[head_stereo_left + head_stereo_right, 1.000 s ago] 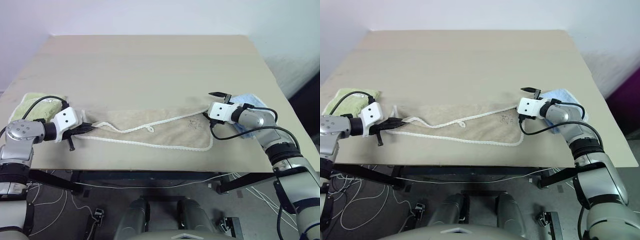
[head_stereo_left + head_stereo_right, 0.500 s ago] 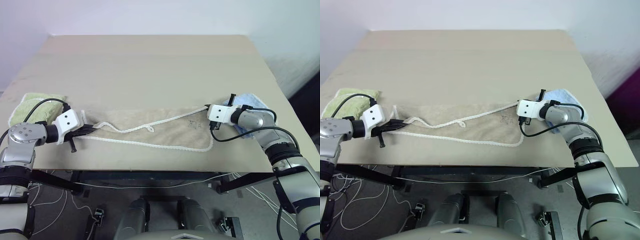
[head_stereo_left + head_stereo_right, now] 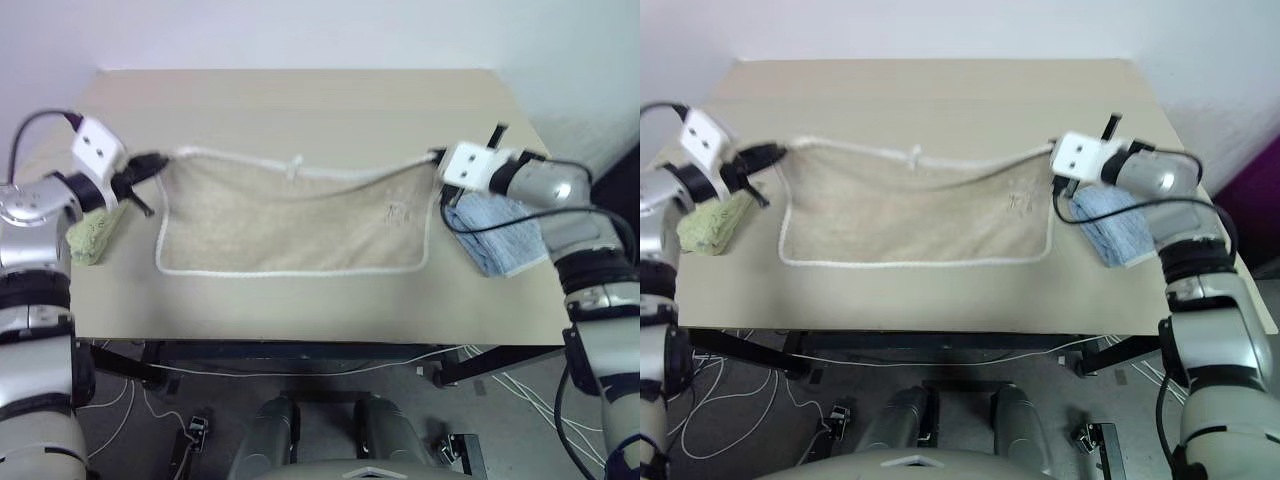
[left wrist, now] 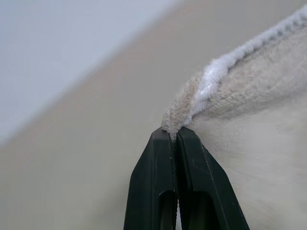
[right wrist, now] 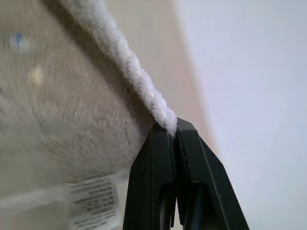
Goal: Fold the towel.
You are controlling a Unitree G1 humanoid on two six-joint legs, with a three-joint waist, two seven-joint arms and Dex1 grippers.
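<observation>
towel stretched, left claw, right claw clamping corners

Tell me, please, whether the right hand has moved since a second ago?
Yes. The right hand, shut on the towel, has risen towards the table's far edge, uncovering the blue cloth.

The beige terry-cloth towel with a white corded edge hangs spread wide above the table, lifted by its two upper corners; its top edge sags gently between them, with a small white loop standing up near the middle; the lower edge runs nearly straight along the near part of the tabletop, its corners rounded; a faint embroidered mark shows near the upper right corner; a white label shows in the right wrist view.
</observation>
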